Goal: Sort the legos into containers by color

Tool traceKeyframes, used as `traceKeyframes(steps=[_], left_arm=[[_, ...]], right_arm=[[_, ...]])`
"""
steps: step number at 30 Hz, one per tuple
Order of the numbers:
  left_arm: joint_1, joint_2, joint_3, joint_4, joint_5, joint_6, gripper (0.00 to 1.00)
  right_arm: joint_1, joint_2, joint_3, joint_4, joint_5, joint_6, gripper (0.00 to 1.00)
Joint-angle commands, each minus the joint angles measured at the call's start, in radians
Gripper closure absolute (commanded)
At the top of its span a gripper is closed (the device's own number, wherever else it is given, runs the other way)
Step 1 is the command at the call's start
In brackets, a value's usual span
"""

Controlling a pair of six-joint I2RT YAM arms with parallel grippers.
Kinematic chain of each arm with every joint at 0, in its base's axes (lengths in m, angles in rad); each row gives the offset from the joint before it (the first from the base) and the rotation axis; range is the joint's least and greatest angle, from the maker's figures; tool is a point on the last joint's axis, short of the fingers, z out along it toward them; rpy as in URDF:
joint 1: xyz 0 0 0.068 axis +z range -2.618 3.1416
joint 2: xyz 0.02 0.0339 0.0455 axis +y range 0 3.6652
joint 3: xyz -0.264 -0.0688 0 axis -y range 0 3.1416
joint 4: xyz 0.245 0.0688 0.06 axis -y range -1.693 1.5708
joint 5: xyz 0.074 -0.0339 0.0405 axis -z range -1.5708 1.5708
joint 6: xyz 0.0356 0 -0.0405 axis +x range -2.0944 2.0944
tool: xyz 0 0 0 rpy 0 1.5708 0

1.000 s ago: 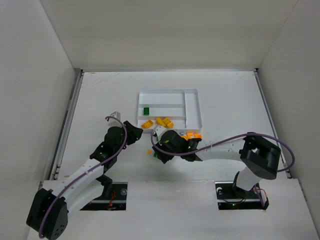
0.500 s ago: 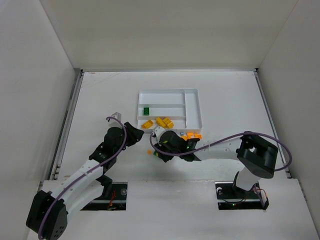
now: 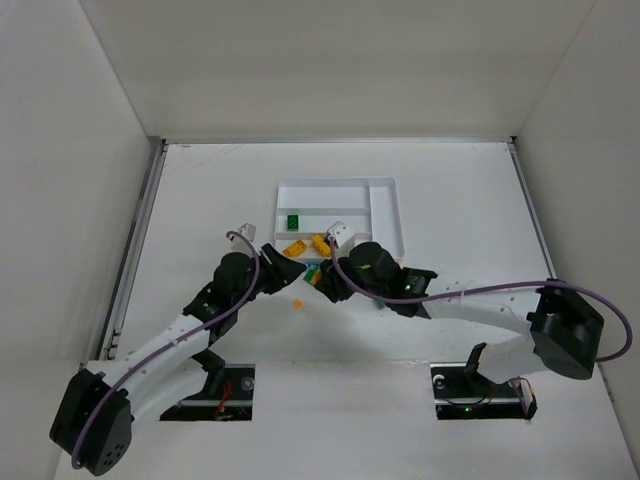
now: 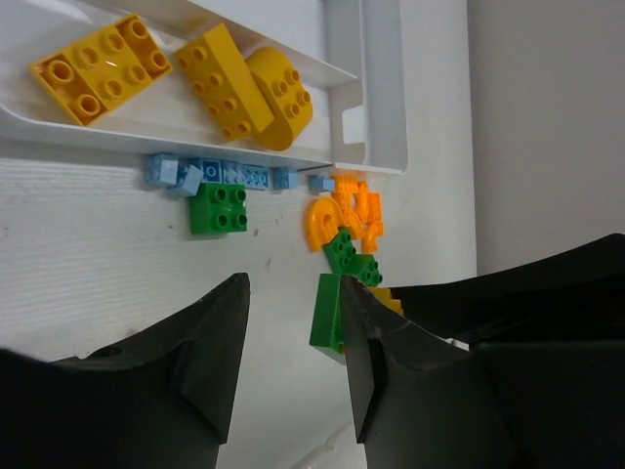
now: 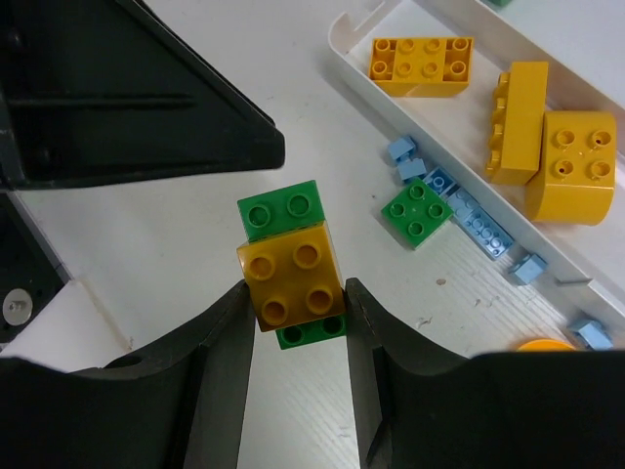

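My right gripper (image 5: pixel 298 287) is shut on a yellow brick (image 5: pixel 291 269) stacked on a green brick (image 5: pixel 281 209), held above the table just in front of the white tray (image 5: pixel 344 39). In the top view it (image 3: pixel 322 277) meets my left gripper (image 3: pixel 290 270). My left gripper (image 4: pixel 293 332) is open; the held green brick (image 4: pixel 329 311) is just beyond its right finger. Three yellow bricks (image 4: pixel 234 83) lie in the tray's (image 4: pixel 381 88) near long section, and one green brick (image 3: pixel 293 221) in the middle one.
On the table by the tray lie a flat green brick (image 4: pixel 219 208), several light blue bricks (image 4: pixel 210 174), orange pieces (image 4: pixel 337 220) and another green brick (image 4: pixel 352 259). One orange brick (image 3: pixel 298 301) lies alone near the arms.
My right gripper has lifted the yellow-and-green stack and moved toward the tray. My left gripper has moved right to meet it. The right arm now covers the orange pile.
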Motion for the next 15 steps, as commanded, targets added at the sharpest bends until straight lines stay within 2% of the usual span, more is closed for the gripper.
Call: traceKeyframes(steps=[1, 6, 15], left_arm=[[-0.021, 0.034, 0.021, 0.110, 0.058, -0.063, 0.61], [-0.038, 0.070, -0.001, 0.199, 0.056, -0.104, 0.62], [-0.069, 0.122, 0.016, 0.220, 0.053, -0.113, 0.69]], right_arm=[[-0.007, -0.005, -0.020, 0.087, -0.030, 0.028, 0.72], [-0.005, 0.000, -0.022, 0.096, -0.035, 0.036, 0.72], [-0.013, -0.002, -0.040, 0.143, -0.058, 0.066, 0.72]])
